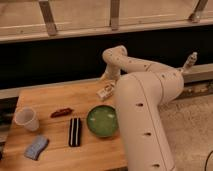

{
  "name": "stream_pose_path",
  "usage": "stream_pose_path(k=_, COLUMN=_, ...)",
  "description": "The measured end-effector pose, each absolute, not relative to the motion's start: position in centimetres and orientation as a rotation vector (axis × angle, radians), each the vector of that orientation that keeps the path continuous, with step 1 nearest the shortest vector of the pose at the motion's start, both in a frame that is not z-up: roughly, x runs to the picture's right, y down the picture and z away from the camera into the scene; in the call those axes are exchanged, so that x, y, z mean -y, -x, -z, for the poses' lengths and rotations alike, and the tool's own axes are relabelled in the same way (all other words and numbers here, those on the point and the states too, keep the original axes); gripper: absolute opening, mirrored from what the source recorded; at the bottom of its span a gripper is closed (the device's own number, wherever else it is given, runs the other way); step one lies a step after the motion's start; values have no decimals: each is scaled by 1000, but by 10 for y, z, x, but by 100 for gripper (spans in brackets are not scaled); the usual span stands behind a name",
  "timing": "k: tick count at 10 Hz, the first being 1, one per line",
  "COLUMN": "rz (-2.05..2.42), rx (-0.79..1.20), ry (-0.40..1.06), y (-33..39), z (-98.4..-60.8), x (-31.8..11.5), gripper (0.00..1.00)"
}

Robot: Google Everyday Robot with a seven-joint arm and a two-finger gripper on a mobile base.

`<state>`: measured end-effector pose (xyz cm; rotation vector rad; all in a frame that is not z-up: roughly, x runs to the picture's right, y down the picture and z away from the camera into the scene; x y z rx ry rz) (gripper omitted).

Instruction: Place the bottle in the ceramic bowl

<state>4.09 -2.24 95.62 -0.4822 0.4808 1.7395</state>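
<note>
Claw (107,80) hangs just above one bottle (105,92), its state impossible to tell, with one ceramic bowl (102,121) nearby.

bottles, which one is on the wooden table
The small cream-white bottle sits on the table behind the green bowl, just below the gripper. The slim clear bottle stands off it, on the ledge at right.

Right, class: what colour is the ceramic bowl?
The ceramic bowl is glossy green, darker-rimmed, in the camera view; the gripper is at the bottle.
</note>
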Motion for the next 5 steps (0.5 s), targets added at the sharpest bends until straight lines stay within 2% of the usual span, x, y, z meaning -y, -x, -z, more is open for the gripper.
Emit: stream_pose_path(k=5, rz=-1689, rx=-523, ry=575, y=-10, z=-988, x=2, gripper=80)
